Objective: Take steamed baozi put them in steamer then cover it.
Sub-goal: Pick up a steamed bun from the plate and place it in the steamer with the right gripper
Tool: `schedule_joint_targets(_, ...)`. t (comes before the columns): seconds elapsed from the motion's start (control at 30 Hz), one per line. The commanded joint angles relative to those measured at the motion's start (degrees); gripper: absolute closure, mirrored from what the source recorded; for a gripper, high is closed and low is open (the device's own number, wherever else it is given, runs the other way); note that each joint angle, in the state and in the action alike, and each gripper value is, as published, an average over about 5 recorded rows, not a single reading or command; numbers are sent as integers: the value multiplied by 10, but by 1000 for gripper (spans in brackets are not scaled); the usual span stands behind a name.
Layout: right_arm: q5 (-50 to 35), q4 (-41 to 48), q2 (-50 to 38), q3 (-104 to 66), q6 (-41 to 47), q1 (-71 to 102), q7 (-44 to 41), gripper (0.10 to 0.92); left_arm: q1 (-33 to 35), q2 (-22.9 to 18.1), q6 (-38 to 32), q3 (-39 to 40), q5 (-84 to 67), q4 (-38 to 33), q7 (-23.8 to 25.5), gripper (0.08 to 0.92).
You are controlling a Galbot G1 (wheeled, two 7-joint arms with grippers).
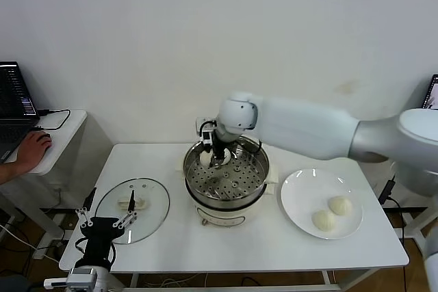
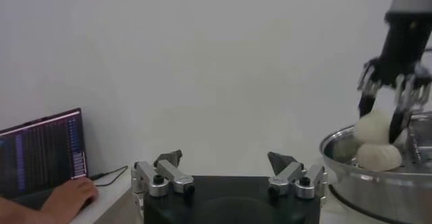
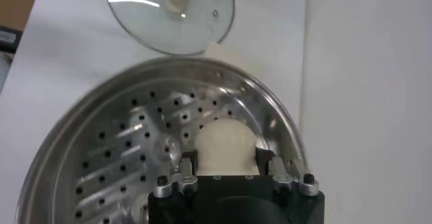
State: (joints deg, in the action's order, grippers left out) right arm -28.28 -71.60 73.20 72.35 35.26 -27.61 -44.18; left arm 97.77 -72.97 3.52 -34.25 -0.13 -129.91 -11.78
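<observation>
My right gripper [image 1: 216,156] reaches over the far left part of the steamer [image 1: 260,169] and is shut on a baozi [image 3: 226,144], just above the perforated tray [image 3: 115,151]. The left wrist view shows that held baozi [image 2: 373,127] over a second baozi [image 2: 378,156] resting in the pot. Two more baozi [image 1: 340,204] [image 1: 324,220] lie on the white plate [image 1: 301,186] to the right. The glass cover [image 1: 154,200] lies flat on the table to the left of the steamer. My left gripper [image 1: 106,222] is open and empty at the cover's near edge.
A side table at the far left holds a laptop [image 1: 14,94] and a person's hand [image 1: 31,148]. The white table's front edge [image 1: 233,264] runs close below the plate and the cover. The wall stands just behind the steamer.
</observation>
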Motion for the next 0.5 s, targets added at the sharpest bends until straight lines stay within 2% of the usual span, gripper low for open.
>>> schedule_joint_targets(0.03, 1, 30, 38, 3, 12, 29, 7, 482, 0, 1, 0, 0, 0, 1, 0, 177)
schedule_joint_targets(0.37, 7, 49, 46, -3, -1, 47, 13, 474, 2, 0, -1, 1, 0, -1, 1, 177)
schedule_joint_targets(0.5, 11, 50, 46, -8, 1, 47, 17, 387, 2, -1, -1, 2, 1, -2, 1, 177)
